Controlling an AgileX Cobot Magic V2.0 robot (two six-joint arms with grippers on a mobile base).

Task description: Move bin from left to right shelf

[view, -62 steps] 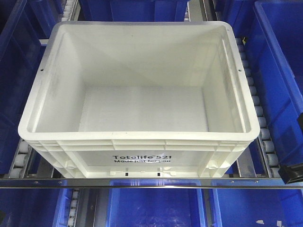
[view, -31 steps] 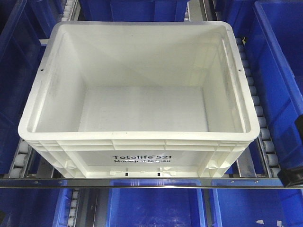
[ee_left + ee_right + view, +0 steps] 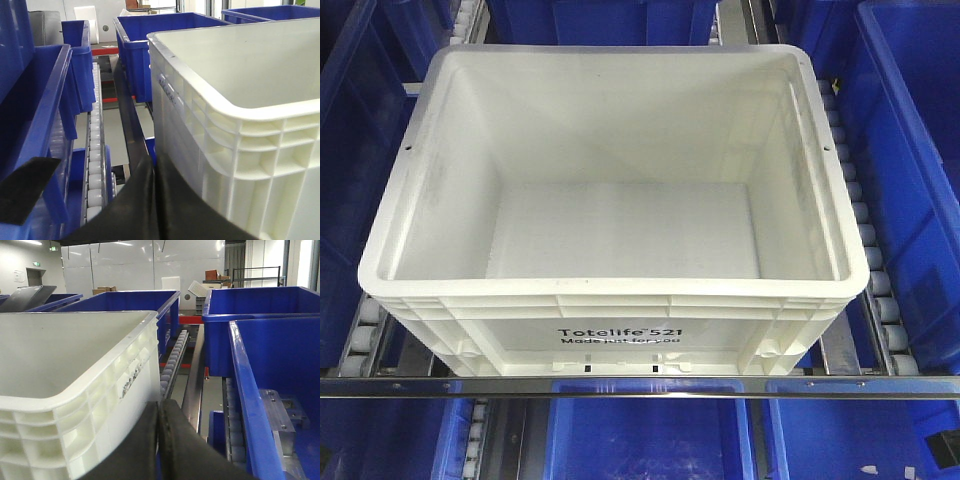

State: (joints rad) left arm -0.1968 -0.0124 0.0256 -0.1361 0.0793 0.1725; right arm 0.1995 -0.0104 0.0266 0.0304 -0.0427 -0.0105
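Note:
The bin [image 3: 610, 287], white with black "Totelife 521" print on its front, sits empty on the roller shelf in the middle of the front view. In the left wrist view my left gripper [image 3: 154, 161] is shut with nothing in it, low beside the bin's [image 3: 235, 130] left wall. My right gripper [image 3: 159, 407] is also shut and empty. It sits low in front of the gap between the bin's [image 3: 75, 410] right wall and a blue bin [image 3: 270, 370]. A small dark piece at the bottom right corner of the front view [image 3: 946, 446] looks like part of the right arm.
Blue bins [image 3: 910, 150] flank the white one on both sides, with more behind and on the level below [image 3: 650, 440]. White roller tracks [image 3: 865, 230] run along the bin's sides. A metal rail [image 3: 620, 385] crosses the shelf front.
The black gripper part at the right edge of the front view has dropped from beside the rail to the bottom corner. The bin has not moved.

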